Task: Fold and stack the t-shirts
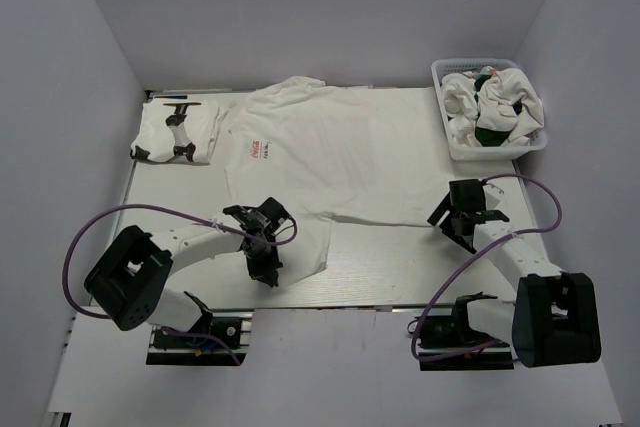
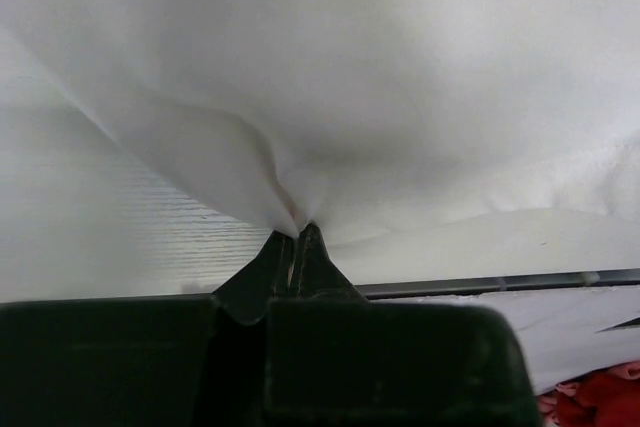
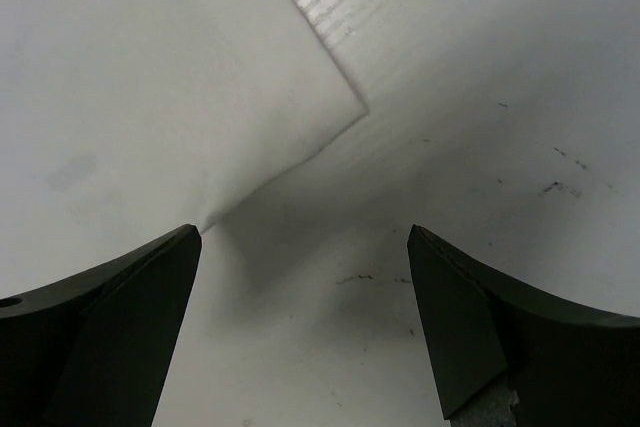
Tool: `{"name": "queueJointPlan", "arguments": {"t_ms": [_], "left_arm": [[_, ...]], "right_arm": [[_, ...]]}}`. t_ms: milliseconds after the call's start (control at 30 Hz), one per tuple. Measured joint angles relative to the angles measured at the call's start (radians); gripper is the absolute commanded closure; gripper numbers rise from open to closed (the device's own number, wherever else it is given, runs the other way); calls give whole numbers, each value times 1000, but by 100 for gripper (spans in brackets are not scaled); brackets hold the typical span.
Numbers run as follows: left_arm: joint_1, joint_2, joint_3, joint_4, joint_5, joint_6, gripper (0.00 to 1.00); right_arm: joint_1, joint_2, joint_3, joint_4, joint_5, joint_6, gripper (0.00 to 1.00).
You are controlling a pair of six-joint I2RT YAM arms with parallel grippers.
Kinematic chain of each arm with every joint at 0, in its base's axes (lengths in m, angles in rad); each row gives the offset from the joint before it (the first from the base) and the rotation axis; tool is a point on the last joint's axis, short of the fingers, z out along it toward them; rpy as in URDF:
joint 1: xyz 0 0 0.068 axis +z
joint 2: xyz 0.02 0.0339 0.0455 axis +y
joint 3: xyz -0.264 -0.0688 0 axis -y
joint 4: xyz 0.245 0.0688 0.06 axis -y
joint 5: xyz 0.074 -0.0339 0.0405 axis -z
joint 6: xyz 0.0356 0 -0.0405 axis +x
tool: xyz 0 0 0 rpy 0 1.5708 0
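Cloth covers much of the middle of the table [image 1: 400, 272]: one spread t-shirt [image 1: 345, 152], white with a small red print [image 1: 257, 147] on the chest, lies flat with its neck toward the left and its hem toward the right. The left gripper [image 1: 264, 245] sits at the end of the shirt's near sleeve, its fingers pressed together on a pinch of the fabric (the wrist view shows the cloth puckering into a peak right at the fingertips). The right gripper [image 1: 466, 215] hangs just beside the shirt's near-right corner, its fingers wide apart with nothing held. In its wrist view the white corner lies on the table just ahead, one edge running down to the finger on the left of that view. A folded t-shirt [image 1: 200, 132], dark print showing, rests at the far-left of the table, just beside the spread one's sleeve. Crumpled t-shirts [image 1: 495, 107] fill the white basket [image 1: 445, 77] at the far right.
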Motion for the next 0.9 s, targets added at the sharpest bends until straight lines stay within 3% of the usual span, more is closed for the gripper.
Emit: {"name": "queueJointPlan", "arguments": {"t_ms": [200, 400, 533, 567, 667, 733, 900], "left_arm": [[0, -60, -28, -37, -65, -2, 100], [0, -109, -32, -80, -96, -14, 100], [0, -145, -43, -91, -98, -24, 100], [0, -154, -48, -95, -98, -27, 100], [0, -193, -66, -113, -97, -39, 100], [0, -225, -79, -122, -97, -45, 100], [-2, -286, -93, -154, -83, -60, 100]], "right_arm": [[-43, 61, 27, 63, -95, 0, 10], [-74, 140, 63, 106, -138, -1, 23], [-89, 162, 66, 134, -150, 5, 37], [-92, 164, 65, 139, -153, 6, 50], [-98, 163, 50, 154, -160, 12, 70], [-103, 149, 29, 171, -168, 15, 99], [-106, 84, -24, 172, -198, 21, 100]]}}
